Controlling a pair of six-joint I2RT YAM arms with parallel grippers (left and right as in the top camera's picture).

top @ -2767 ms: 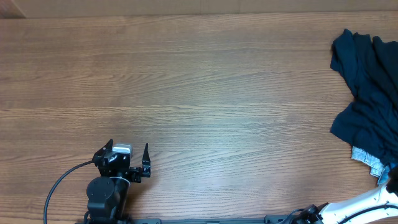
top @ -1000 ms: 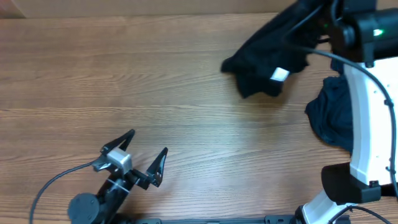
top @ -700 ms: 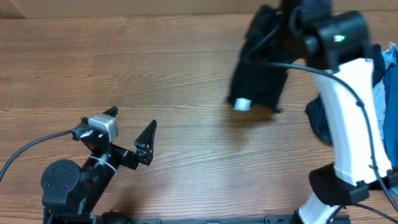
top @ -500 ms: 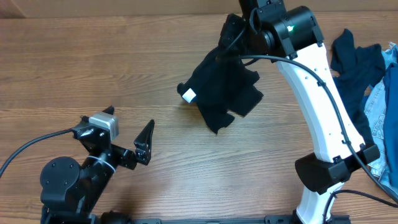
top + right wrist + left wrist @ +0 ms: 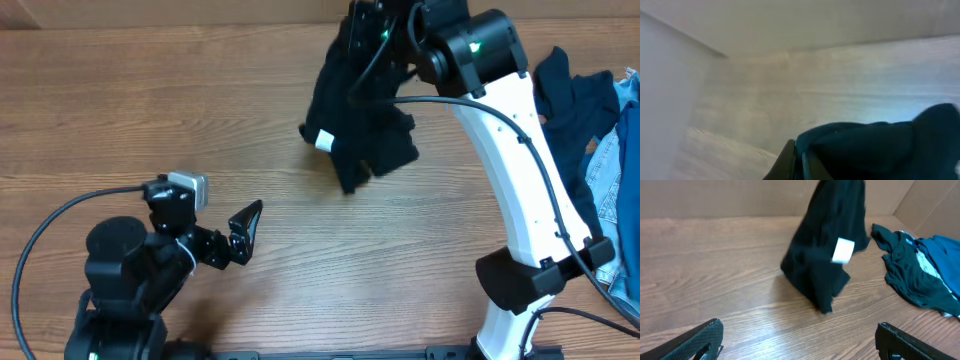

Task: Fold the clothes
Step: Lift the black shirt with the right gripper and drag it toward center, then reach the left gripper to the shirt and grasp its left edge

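Note:
My right gripper [image 5: 368, 30] is shut on a dark garment [image 5: 358, 120] and holds it hanging above the table's far middle; its lower edge is close to the wood. A white tag [image 5: 324, 141] shows on its left side. The garment also shows in the left wrist view [image 5: 825, 245] and fills the bottom of the right wrist view [image 5: 880, 150], where both fingertips show. My left gripper [image 5: 215, 222] is open and empty at the front left, well short of the garment; its fingertips [image 5: 700, 340] frame bare wood.
A pile of dark blue and teal clothes [image 5: 590, 120] lies at the table's right edge, also in the left wrist view [image 5: 920, 270]. The right arm's white links [image 5: 520, 180] stand over the right half of the table.
My right arm carried the dark garment from the right pile across to the far middle. The left arm rose and swung its open gripper toward the middle.

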